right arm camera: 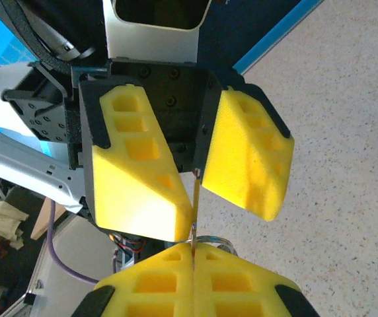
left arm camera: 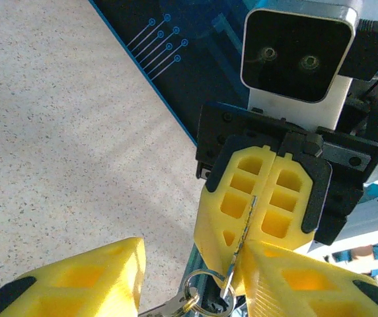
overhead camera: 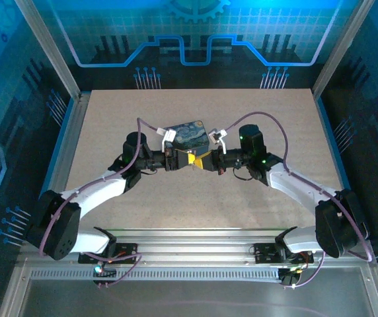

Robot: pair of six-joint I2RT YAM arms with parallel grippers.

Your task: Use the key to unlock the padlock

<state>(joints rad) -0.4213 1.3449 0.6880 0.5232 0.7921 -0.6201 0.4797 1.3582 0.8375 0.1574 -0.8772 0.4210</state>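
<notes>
Right end effector (right arm camera: pixel 192 254): fingers pressed tight together, clamping the key (right arm camera: pixel 194 198) edge-on in the seam. The key's thin blade pokes straight out past its tips. Left end effector (right arm camera: pixel 219 214): wide, nothing gripped, sitting tip to tip with the right one. The blade's free end is in the gap between the left fingers (right arm camera: pixel 143 185) and I see no contact with either one. A key ring (left arm camera: pixel 209 298) hangs just off the right tips, between the two end effectors. There's a small silvery piece on the ring; can't tell if that's the padlock. Both are above the bench (overhead camera: pixel 110 132), with the box (overhead camera: pixel 186 135) just beyond them.
</notes>
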